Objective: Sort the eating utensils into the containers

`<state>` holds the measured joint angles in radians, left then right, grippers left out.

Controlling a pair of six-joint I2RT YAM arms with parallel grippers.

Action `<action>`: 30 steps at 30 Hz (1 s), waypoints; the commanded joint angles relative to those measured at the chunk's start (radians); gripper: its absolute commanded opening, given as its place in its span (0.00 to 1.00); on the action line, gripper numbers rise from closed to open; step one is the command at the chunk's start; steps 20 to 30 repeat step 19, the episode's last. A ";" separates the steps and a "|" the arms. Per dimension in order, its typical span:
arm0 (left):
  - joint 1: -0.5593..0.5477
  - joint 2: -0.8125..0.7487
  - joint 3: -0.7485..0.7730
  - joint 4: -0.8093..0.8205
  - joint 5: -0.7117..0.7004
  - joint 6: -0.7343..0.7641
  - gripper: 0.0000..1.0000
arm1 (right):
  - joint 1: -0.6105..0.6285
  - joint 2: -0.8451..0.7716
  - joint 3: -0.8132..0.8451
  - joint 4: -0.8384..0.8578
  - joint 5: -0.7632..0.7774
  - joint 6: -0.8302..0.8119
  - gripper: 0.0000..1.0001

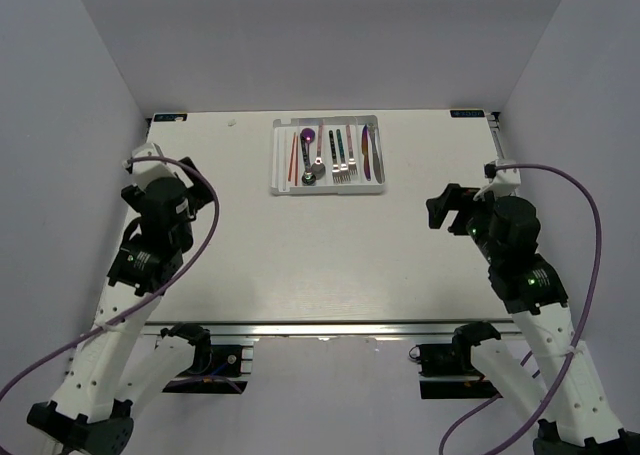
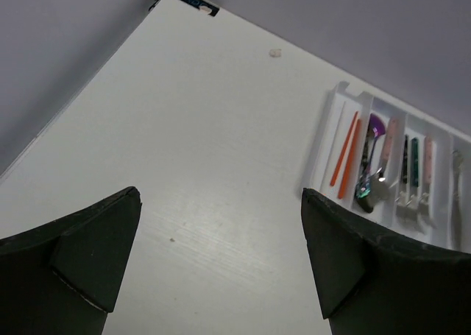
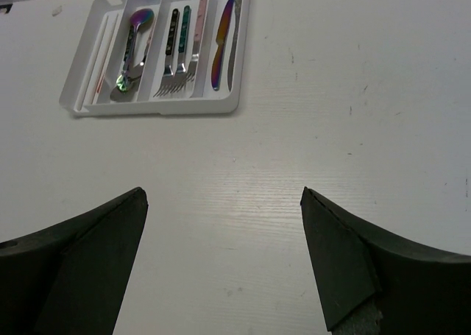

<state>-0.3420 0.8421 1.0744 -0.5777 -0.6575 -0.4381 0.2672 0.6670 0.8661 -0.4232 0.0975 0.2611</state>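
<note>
The white divided tray (image 1: 279,165) lies at the far middle of the table with the eating utensils in its long compartments. In it I see red-orange chopsticks (image 2: 346,155), an iridescent purple spoon (image 2: 374,131), black-handled forks (image 3: 175,58) and an iridescent knife (image 3: 221,48). No utensil shows on the bare table. My left gripper (image 1: 168,173) hovers at the table's left side, open and empty (image 2: 221,202). My right gripper (image 1: 446,207) hangs right of and nearer than the tray, also open and empty (image 3: 224,199).
A small pale speck (image 2: 274,53) lies on the table near the far left. Grey walls enclose the table on the left, right and far sides. Purple cables (image 1: 590,225) loop off both arms.
</note>
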 commanded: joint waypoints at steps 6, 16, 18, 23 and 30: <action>0.000 -0.221 -0.267 0.016 0.012 0.087 0.98 | 0.144 -0.110 -0.125 0.032 0.168 -0.095 0.89; 0.000 -0.222 -0.312 0.039 0.024 0.098 0.98 | 0.153 -0.075 -0.148 0.041 0.157 -0.071 0.89; 0.000 -0.230 -0.314 0.044 0.025 0.098 0.98 | 0.153 -0.072 -0.153 0.046 0.157 -0.068 0.89; 0.000 -0.236 -0.315 0.045 0.029 0.099 0.98 | 0.153 -0.067 -0.153 0.046 0.154 -0.068 0.90; 0.000 -0.236 -0.315 0.045 0.029 0.099 0.98 | 0.153 -0.067 -0.153 0.046 0.154 -0.068 0.90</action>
